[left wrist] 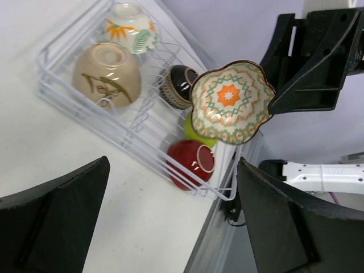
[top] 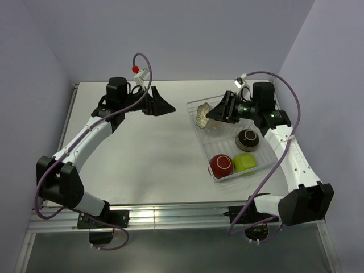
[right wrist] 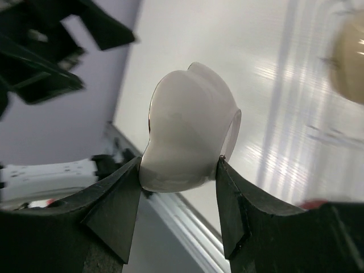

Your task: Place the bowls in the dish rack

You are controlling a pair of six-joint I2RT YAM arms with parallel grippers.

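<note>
The white wire dish rack (top: 211,161) stands at the right. In the left wrist view the dish rack (left wrist: 68,96) holds a cream bowl with orange flowers (left wrist: 129,25), an upturned beige bowl with a brown sprig (left wrist: 106,74), a dark brown bowl (left wrist: 179,85), a yellow-green bowl (left wrist: 193,135) and a red bowl (left wrist: 190,162). My right gripper (top: 209,114) is shut on the flower-shaped patterned bowl (top: 201,117), held on edge above the rack's far left end. The bowl's white outside (right wrist: 187,131) sits between the right gripper's pads (right wrist: 179,170). My left gripper (top: 165,105) is open and empty, left of the rack.
The right arm (top: 284,148) runs along the rack's right side. Walls close the table at the back and both sides. A metal rail (top: 170,216) lines the near edge. The left gripper (left wrist: 173,170) looks across at the rack.
</note>
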